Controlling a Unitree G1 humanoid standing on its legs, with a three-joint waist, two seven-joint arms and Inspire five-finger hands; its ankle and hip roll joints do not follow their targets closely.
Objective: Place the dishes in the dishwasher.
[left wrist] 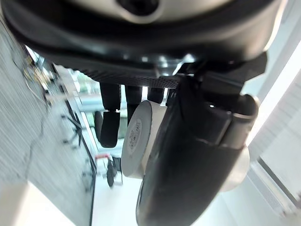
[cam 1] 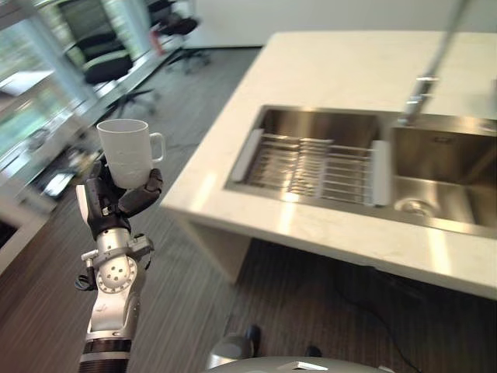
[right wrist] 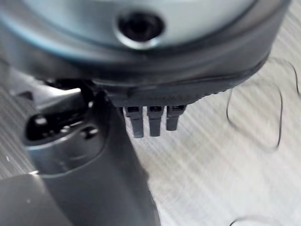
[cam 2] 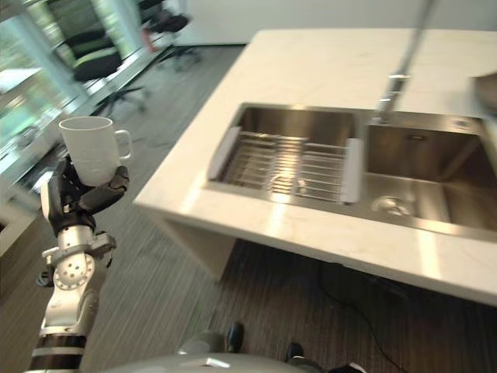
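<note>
On my far left, the left hand (cam 1: pixel 116 198) holds the mug (cam 1: pixel 126 152) upright in the air, well off the table (cam 1: pixel 326 70), with fingers (left wrist: pixel 109 123) and thumb curled around its lower body and the handle pointing toward the sink (cam 1: pixel 311 155). The grip sits low on the mug, near its base, so I judge a quick swing or a tilt of the wrist could let it slip or tip out and drop to the floor (cam 1: pixel 178 264). I see no dishwasher in these views, so I would have to turn and search while carrying it. Office chairs (cam 1: pixel 101 47) stand far back on the left. To the right, the table corner (cam 1: pixel 167 198) juts out near the hand and could catch the mug if I swing that way. A wire rack (cam 1: pixel 311 165) lies in the sink, and a tap (cam 1: pixel 423 81) rises behind it. The right hand (right wrist: pixel 150 120) hangs over the floor, fingers straight and holding nothing.
</note>
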